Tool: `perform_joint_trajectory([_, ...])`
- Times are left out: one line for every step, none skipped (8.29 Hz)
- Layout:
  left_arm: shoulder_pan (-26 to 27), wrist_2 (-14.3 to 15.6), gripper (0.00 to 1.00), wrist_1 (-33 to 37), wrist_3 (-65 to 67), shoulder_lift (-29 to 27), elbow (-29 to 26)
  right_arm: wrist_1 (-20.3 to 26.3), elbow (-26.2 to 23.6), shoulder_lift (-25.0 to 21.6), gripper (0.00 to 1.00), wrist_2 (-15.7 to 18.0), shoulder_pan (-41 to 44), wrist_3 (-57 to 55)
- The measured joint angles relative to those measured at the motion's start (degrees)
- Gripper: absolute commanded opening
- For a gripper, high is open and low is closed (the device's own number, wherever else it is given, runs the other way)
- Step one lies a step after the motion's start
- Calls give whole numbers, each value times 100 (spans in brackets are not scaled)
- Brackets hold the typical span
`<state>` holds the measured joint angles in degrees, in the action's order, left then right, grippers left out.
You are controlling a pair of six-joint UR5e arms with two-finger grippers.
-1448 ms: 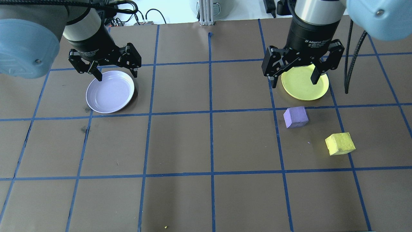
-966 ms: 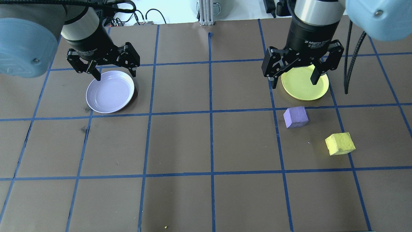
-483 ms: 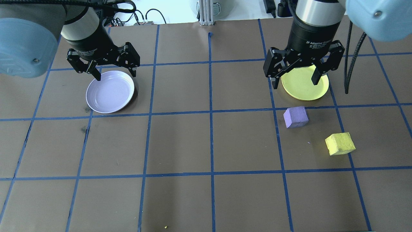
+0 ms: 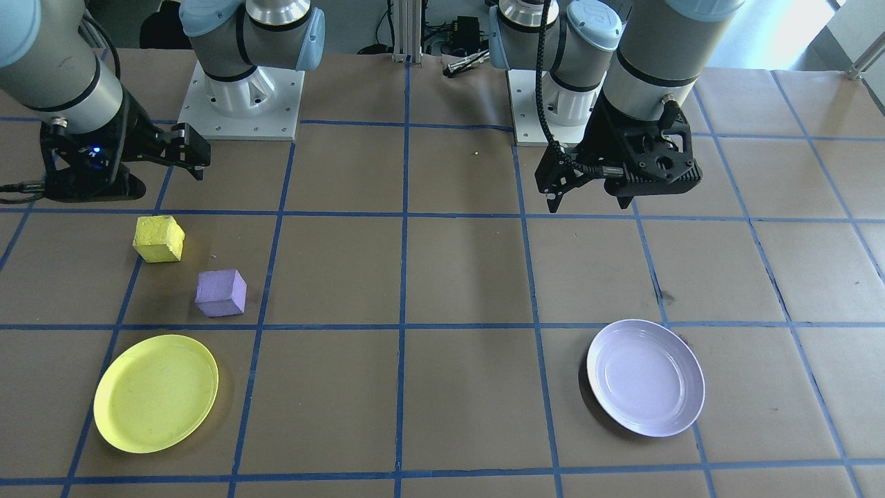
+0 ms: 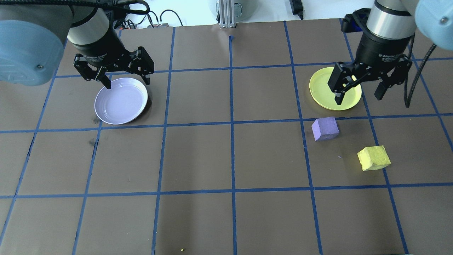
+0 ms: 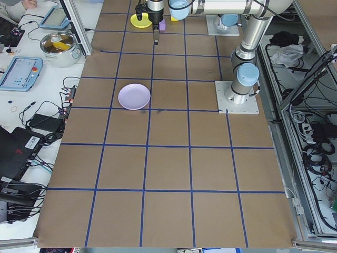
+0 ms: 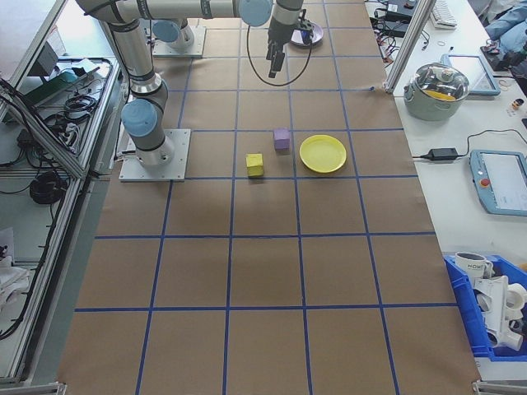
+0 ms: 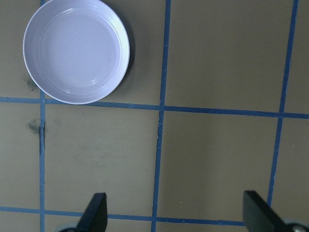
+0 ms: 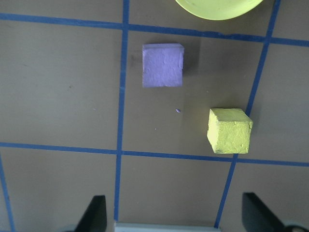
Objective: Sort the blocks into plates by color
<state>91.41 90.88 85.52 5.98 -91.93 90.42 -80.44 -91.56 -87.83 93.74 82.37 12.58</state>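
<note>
- The yellow block (image 7: 255, 164) lies on the brown table (image 7: 272, 288), with the purple block (image 7: 282, 138) near it at 1 o'clock, apart
- The yellow plate (image 7: 323, 154) sits just beside the purple block at 4 o'clock
- A gripper (image 7: 273, 51) hangs far up the table at 12 o'clock; a lavender plate (image 7: 310, 34) shows partly behind its arm
- A lidded pot (image 7: 444, 90) stands on the side bench at 2 o'clock

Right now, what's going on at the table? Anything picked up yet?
Nothing is picked up yet. Both grippers are open and empty: the left gripper hangs over bare table off to the side of the lavender plate, the right gripper over bare table, beyond the blocks from the yellow plate. Both plates are empty. The purple block and yellow block sit apart on the paper-covered table, in the grid square just near of the yellow plate, on the right arm's side.
</note>
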Motion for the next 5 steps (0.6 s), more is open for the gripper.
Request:
perform_joint_trajectory([0, 0, 100, 0, 0, 0, 5, -464, -391, -3, 100, 122, -304, 471])
perform_joint_trajectory([0, 0, 100, 0, 0, 0, 7, -1117, -923, -1, 100, 214, -658, 980])
perform_joint_trajectory([0, 0, 100, 0, 0, 0, 9, -1882, -1549, -3, 100, 236, -1026, 1474])
perform_joint_trajectory([0, 0, 100, -5, 0, 0, 10, -2666, -2181, 1, 100, 213, -1332, 1849])
perform_joint_trajectory([0, 0, 100, -11, 0, 0, 10, -3340, -2733, 18, 100, 169, -1527, 2056])
